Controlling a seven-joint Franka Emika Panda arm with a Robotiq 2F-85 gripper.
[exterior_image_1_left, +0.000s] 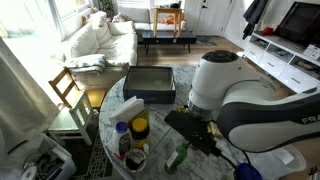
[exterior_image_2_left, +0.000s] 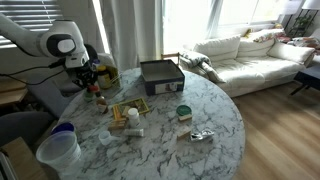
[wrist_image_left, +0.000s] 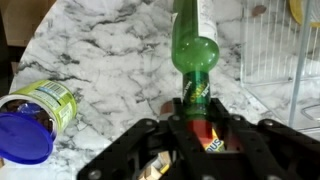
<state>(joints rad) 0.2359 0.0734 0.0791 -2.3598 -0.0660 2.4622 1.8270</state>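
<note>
I have the pincer (wrist_image_left: 203, 135) clamped on the green bottle (wrist_image_left: 196, 70). It grips the neck, and the labelled body points away from the wrist over the marble bench (wrist_image_left: 110, 50). In the wrist view a jar with a blue lid (wrist_image_left: 35, 115) sits left of the bottle, apart from it. In an exterior view the bottle hangs tilted at the near side of the bench, with a black box (exterior_image_1_left: 150, 97) farther off. I cannot tell whether the bottle touches the bench.

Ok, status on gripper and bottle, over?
Gripper shut on green bottle, at its neck. Blue-lidded jar close beside on marble table, not touching. Clear container also near.
</note>
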